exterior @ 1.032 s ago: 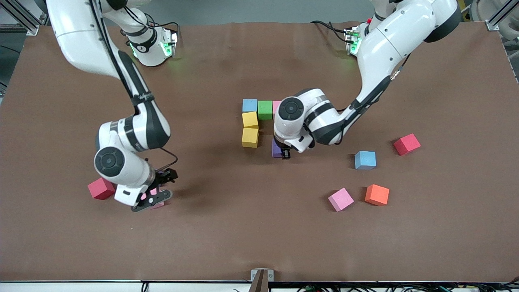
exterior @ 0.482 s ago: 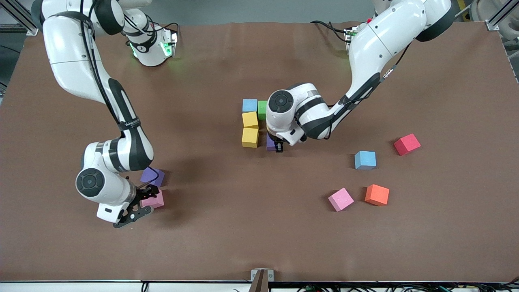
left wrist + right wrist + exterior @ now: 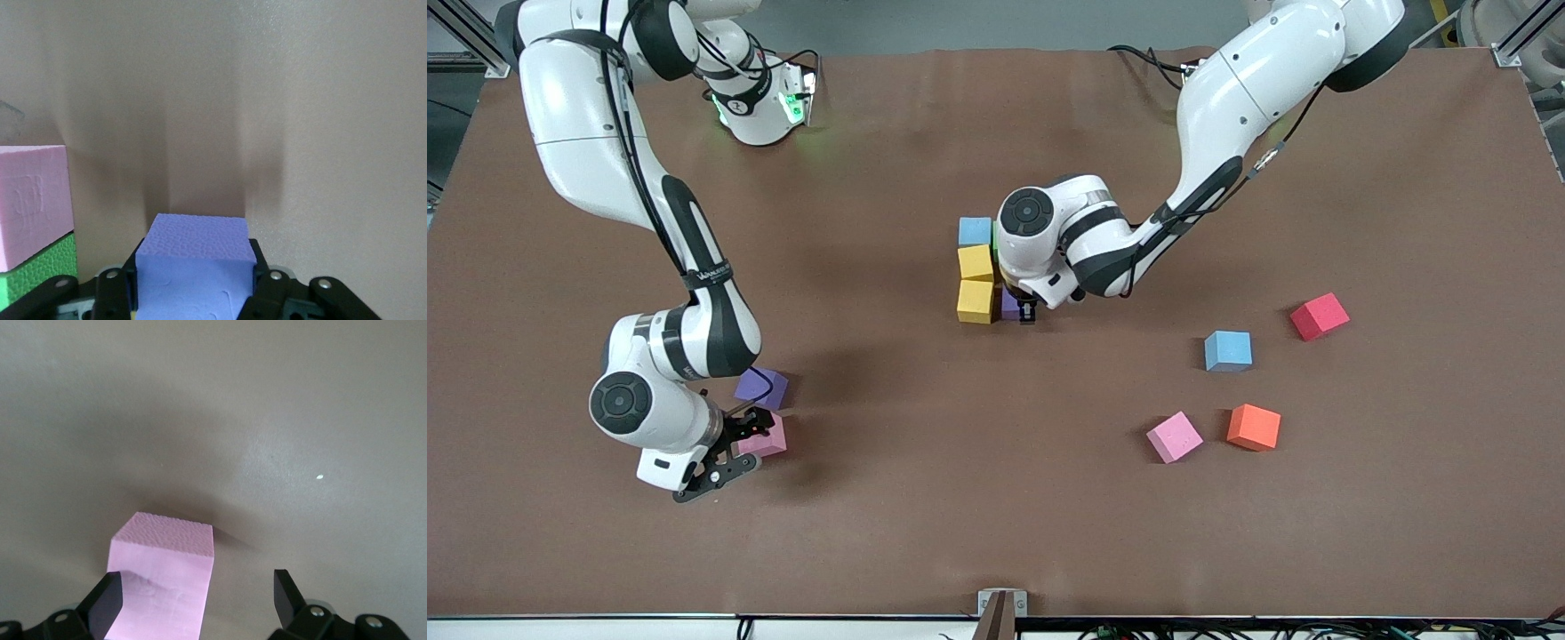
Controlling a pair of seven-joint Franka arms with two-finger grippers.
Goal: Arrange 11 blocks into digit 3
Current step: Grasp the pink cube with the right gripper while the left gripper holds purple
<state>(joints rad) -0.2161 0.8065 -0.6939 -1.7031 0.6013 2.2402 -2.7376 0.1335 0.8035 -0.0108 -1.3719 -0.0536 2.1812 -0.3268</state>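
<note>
Now, at the right arm's end of the worktop (image 3: 560, 533), the right end effector (image 3: 734, 449) sits low with fingers spread around a pink block (image 3: 769, 437), not clamped; a purple block (image 3: 763, 388) lies just beside it, farther from the front camera. Mid-worktop, the left end effector (image 3: 1027, 312) is clamped on a purple cube (image 3: 193, 267), beside two yellow blocks (image 3: 975, 283) with a light blue block (image 3: 975, 231) above them. Toward the left arm's end lie a pink cube (image 3: 1174, 436), an orange block (image 3: 1254, 427), a light blue cube (image 3: 1228, 350) and a red cube (image 3: 1319, 316).
</note>
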